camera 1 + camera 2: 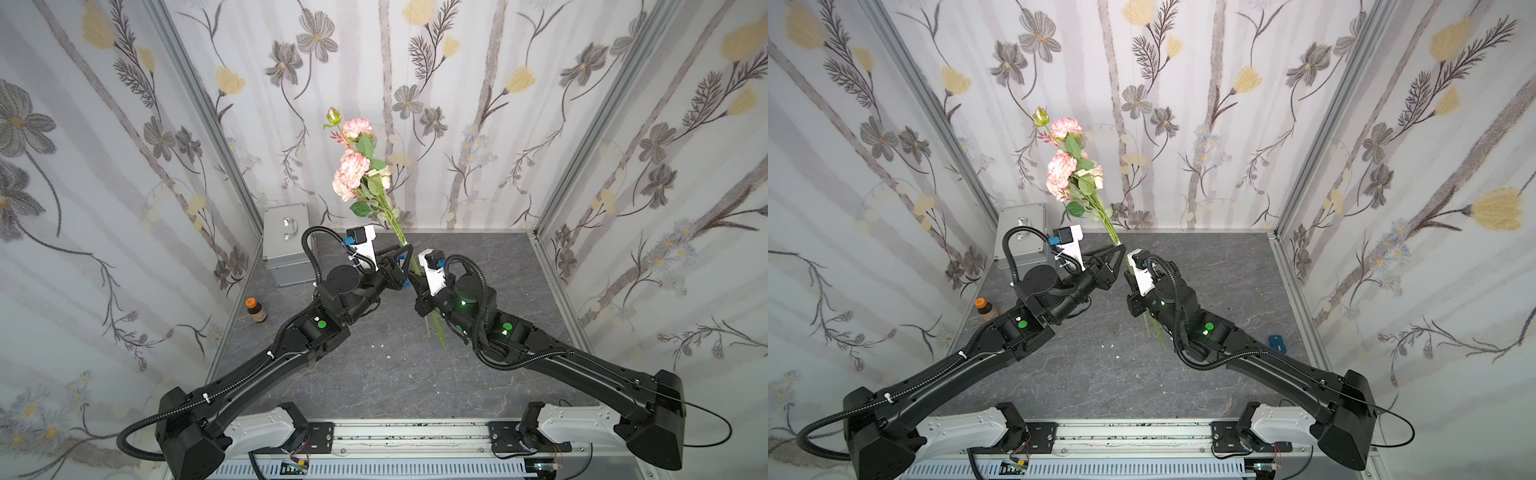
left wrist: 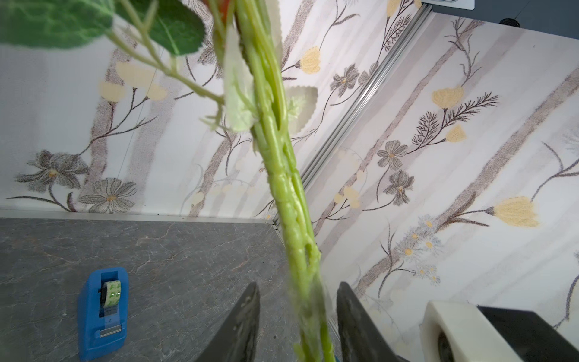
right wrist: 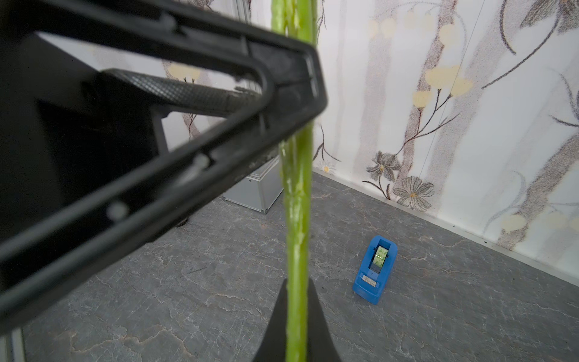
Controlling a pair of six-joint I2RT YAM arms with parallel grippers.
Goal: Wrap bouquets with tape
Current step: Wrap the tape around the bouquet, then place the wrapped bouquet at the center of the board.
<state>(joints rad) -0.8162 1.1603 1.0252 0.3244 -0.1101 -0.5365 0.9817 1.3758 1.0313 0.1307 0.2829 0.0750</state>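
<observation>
The right gripper (image 3: 297,282) is clamped tight on the long green stems (image 3: 297,203) of a bouquet (image 1: 361,174) of pale pink ruffled artificial flowers with green leaves and one yellowish bud. It holds the bouquet in the air above the grey marbled tabletop (image 1: 374,374), flower heads leaning away from the robot. Only the top views show the flower heads. The right wrist view catches bare stems, and the left wrist view shows stems and a few leaves.

The left gripper (image 2: 298,283) stands partly open around the same stems, nearer the flowers. The left wrist view shows a gap between each black finger (image 2: 247,313) and the stems, which the top views cannot settle.

The small blue plastic tape dispenser (image 1: 1277,344) stands near the back middle of the table. In the top left view it peeks out between the two grippers. Both wrist views show its pale greenish roll (image 2: 112,293).

A silver metal case (image 1: 286,249) and a brown bottle with an orange cap (image 1: 254,309) sit along the table's left edge.
</observation>
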